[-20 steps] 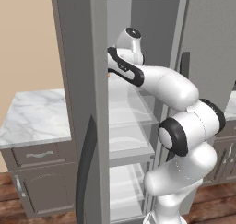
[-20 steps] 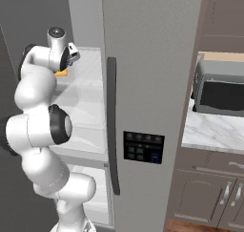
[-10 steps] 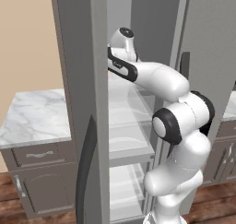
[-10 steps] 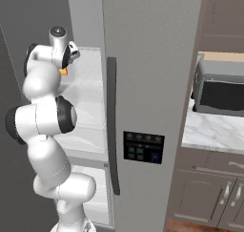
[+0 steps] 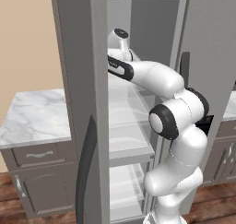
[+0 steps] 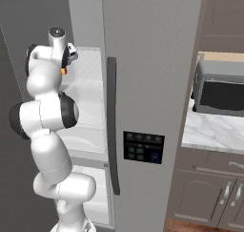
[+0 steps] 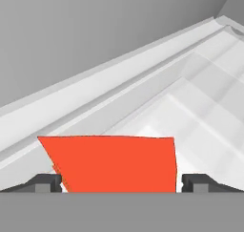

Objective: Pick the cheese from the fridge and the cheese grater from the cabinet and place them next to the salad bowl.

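The cheese fills the low middle of the hand view, its red rind face toward the camera, resting on a clear glass shelf of the fridge. My gripper is open, with one dark fingertip just left of the wedge and the other just right of it. From the right base view, the hand reaches into the open fridge at upper-shelf height, and a small orange bit of the cheese peeks out just below it. The cheese grater and salad bowl are out of view.
The open left fridge door stands close beside my arm. A marble counter over grey drawers lies left of the fridge. To the right, a dark toaster oven sits on another marble counter.
My arm has stretched deeper into the fridge, with the elbow swinging forward and up and the hand closing on the cheese. The cheese has been pushed a little deeper into the fridge and turned.
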